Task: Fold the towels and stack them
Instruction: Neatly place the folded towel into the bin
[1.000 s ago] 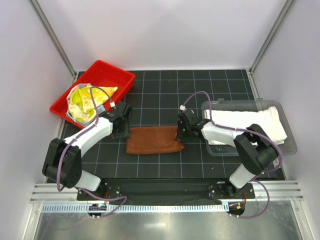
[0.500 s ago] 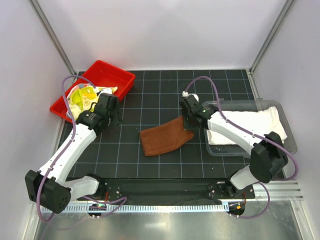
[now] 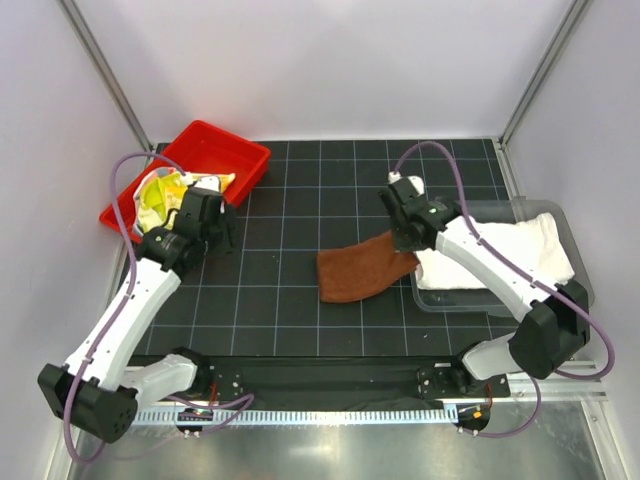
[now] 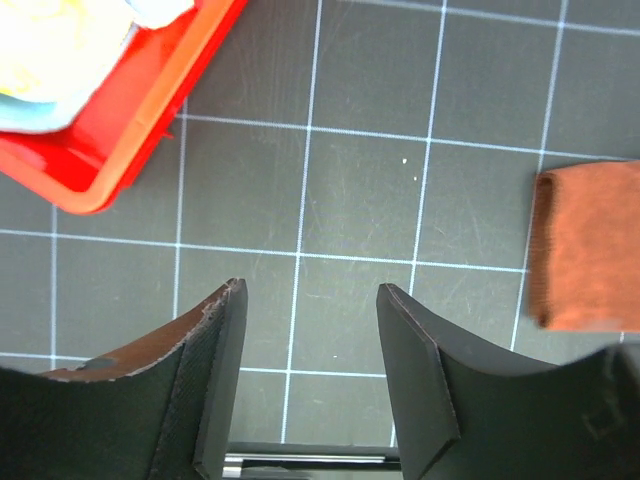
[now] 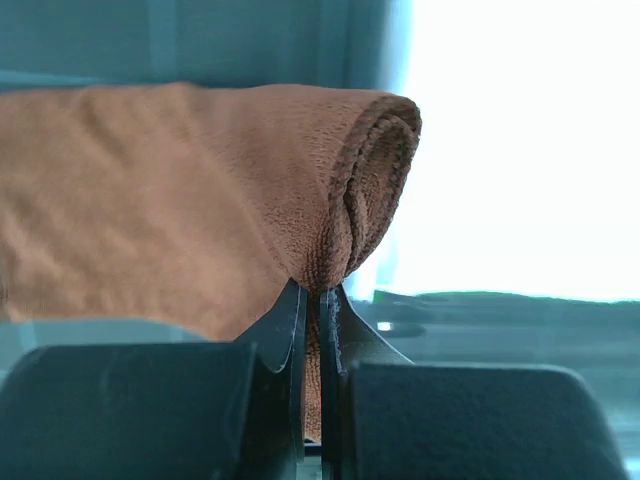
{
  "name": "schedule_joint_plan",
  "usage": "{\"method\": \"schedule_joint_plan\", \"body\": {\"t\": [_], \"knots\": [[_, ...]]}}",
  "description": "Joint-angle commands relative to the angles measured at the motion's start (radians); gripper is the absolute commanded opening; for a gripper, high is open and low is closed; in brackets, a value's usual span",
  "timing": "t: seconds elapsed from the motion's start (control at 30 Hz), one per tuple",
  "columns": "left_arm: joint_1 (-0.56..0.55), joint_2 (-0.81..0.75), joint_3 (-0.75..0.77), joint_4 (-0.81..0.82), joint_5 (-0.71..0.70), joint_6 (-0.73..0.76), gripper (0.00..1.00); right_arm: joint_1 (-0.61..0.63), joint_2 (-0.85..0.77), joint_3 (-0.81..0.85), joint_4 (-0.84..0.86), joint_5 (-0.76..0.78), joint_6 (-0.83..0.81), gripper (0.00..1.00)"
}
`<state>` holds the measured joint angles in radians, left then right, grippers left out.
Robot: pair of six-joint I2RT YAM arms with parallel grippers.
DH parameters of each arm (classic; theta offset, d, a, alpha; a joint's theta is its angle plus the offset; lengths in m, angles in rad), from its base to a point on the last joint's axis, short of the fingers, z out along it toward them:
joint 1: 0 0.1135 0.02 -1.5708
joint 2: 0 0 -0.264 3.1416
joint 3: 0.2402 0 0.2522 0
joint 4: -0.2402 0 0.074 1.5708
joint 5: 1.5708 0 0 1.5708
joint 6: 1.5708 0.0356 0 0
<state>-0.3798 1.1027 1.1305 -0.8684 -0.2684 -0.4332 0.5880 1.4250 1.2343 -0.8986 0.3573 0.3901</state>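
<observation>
Pinches the rolled edge of the folded brown towel in the right gripper — soft, fuzzy pile, sagging over the grid mat toward 8 o'clock. Leaves the left gripper gaping, empty, at 9 o'clock.

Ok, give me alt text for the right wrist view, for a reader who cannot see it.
Close up, the right gripper is shut on a folded edge of the brown towel, which spreads to the left of the picture. Behind it at right the picture is washed out to white.
</observation>
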Motion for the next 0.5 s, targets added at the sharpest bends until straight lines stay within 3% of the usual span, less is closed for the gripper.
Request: {"method": "schedule_joint_plan", "body": {"t": [0.0,0.3,0.47], "knots": [[0.004,-0.072,0.049,-0.023,-0.018,0.045,0.59,-0.106,-0.092,0.040,-0.080,0.083,-0.057,0.01],[0.005,-0.072,0.026,0.025,0.115,0.007,0.59,-0.252,-0.169,0.085,-0.158,0.146,-0.114,0.01],[0.005,-0.069,0.009,0.025,0.115,0.019,0.59,-0.321,-0.163,0.082,-0.161,0.181,-0.172,0.01]]}}
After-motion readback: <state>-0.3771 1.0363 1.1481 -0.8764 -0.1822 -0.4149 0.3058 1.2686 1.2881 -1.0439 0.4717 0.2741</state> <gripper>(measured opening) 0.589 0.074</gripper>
